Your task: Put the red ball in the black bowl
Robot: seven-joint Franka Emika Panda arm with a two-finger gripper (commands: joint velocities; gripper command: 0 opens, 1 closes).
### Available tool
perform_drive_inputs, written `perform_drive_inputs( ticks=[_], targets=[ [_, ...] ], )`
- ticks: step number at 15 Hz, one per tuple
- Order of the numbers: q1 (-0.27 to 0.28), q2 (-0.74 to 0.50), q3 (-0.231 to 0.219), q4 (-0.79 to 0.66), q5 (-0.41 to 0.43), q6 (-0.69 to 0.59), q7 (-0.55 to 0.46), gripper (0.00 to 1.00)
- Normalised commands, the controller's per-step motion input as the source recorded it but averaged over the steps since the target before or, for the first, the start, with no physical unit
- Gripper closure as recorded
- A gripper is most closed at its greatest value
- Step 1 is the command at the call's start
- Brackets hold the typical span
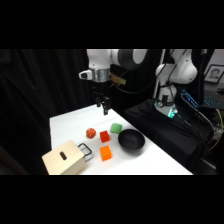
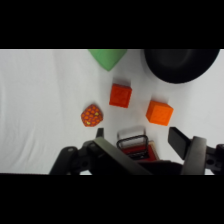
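White tabletop against a dark backdrop, with the round matte black bowl as anchor. Small red-orange ball sits well left of the bowl, past the red cube, untouched. White arm's gripper hangs high above the bowl's far-left side, probably lining up. Fingers look spread wide, holding nothing, I think.

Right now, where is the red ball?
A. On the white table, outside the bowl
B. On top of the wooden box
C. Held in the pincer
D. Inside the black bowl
A: the red ball rests on the white table beside the red cube, apart from the black bowl, with the pincer above it.
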Motion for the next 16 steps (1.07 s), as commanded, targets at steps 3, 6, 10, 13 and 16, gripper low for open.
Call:
perform_drive_inputs(
  ticks=[3, 6, 10, 13, 16],
  targets=[
    [-0.044, 0.04, -0.005, 0.06, 0.023, 0.02, -0.06, 0.00],
    [-0.103, 0.16, -0.062, 0.17, 0.079, 0.06, -0.13, 0.00],
    [-0.125, 0.26, -0.072, 0.25, 0.155, 0.13, -0.21, 0.00],
    [-0.107, 0.29, -0.037, 0.28, 0.234, 0.15, -0.22, 0.00],
    [-0.084, 0.32, -0.012, 0.28, 0.218, 0.16, -0.17, 0.00]
  ],
)
